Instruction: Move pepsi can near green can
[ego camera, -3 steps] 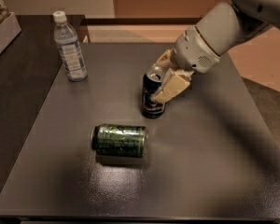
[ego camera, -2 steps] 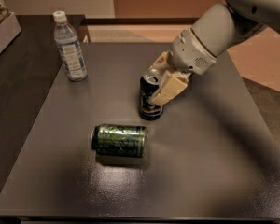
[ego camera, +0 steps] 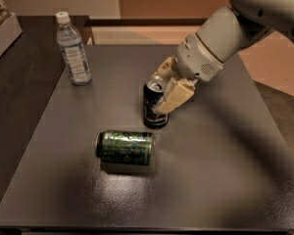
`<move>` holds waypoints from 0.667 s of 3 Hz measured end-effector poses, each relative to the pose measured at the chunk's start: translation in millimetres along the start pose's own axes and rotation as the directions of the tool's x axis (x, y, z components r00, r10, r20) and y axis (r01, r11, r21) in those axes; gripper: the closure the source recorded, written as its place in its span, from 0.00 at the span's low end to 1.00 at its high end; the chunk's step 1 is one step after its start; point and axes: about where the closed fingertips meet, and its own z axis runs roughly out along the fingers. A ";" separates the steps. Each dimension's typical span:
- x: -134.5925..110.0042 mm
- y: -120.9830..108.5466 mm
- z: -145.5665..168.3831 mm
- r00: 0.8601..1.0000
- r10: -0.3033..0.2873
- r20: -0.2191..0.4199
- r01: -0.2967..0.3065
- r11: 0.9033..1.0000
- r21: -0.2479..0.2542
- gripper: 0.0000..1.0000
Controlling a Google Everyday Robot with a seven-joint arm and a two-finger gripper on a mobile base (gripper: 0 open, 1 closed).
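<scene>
The pepsi can (ego camera: pixel 153 110) stands upright on the dark table (ego camera: pixel 220 170), near its middle. It is dark navy with a silver top. My gripper (ego camera: pixel 166 89) comes in from the upper right, and its pale fingers (ego camera: pixel 172 98) are open around the can's upper part. The green can (ego camera: pixel 126 147) lies on its side just in front and to the left of the pepsi can, a small gap apart.
A clear water bottle (ego camera: pixel 73 50) with a white cap stands at the back left of the table. A box (ego camera: pixel 2 31) sits on a counter at the far left. Floor shows beyond the table's right edge.
The gripper and the pepsi can have shifted slightly to the left and toward the green can. The green can and bottle have not moved.
</scene>
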 end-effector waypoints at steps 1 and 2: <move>2.1 1.0 1.7 1.000 0.026 0.014 -0.026 1.000 -0.001 0.00; 2.0 1.0 1.7 1.000 0.026 0.014 -0.026 1.000 -0.001 0.00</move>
